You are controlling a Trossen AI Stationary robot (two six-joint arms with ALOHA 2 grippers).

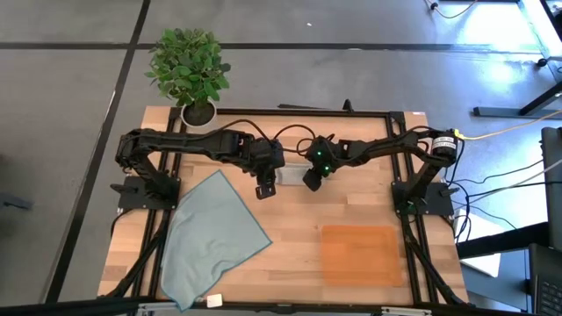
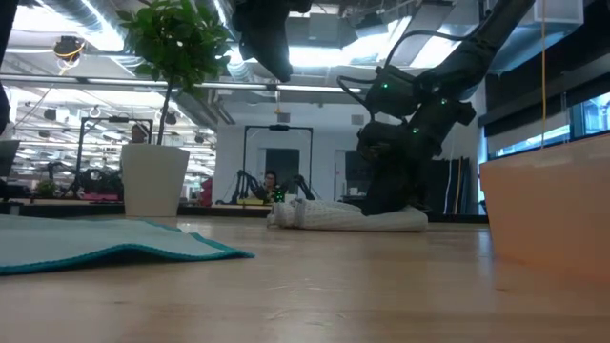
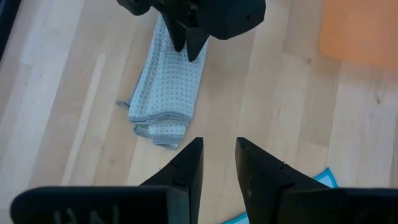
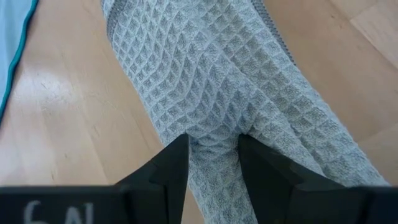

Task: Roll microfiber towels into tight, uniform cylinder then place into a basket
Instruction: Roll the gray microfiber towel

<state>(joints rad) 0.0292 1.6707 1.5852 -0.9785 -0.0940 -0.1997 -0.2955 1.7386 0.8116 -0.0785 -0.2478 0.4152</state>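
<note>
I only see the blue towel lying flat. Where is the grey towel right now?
The grey towel lies folded into a flat strip at the table's far middle, between the two arms, the right gripper pinching one end; the left gripper hovers off the other end.

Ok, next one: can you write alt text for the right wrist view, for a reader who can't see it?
The right gripper pinches a fold of a folded, light grey waffle-weave microfiber towel between its two dark fingers, seen close up. The towel lies on the pale wood tabletop, and the teal-trimmed edge of a pale blue cloth shows at one corner.
</note>
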